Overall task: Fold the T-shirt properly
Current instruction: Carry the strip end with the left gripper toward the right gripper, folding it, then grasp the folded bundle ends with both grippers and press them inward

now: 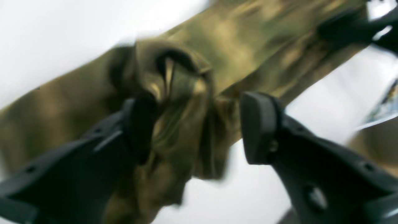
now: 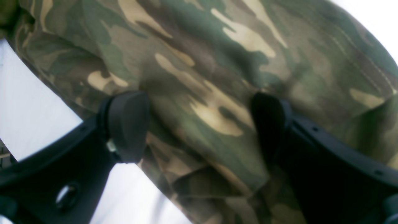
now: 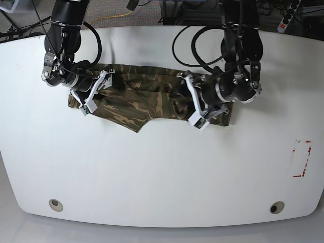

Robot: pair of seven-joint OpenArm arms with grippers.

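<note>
The left gripper (image 1: 199, 127) has its jaws spread around a bunched fold of the T-shirt (image 3: 147, 98); the right gripper (image 2: 199, 124) jaws gape over flat cloth on the tabletop (image 3: 162, 167).

Setting: robotics laboratory or test workspace. Evidence: broad white tabletop with rounded corners (image 3: 162, 172) and two round metal-ringed holes near its front edge, at 7 o'clock (image 3: 56, 204) and 5 o'clock (image 3: 276, 207); two black jointed robot arms mounted at the far edge, 11 o'clock (image 3: 62, 35) and 1 o'clock (image 3: 242, 35); loose black cables (image 3: 195, 45); white power strip on grey floor at 1 o'clock (image 3: 288, 17); red-and-white tape rectangle at 3 o'clock (image 3: 301, 158).
</note>
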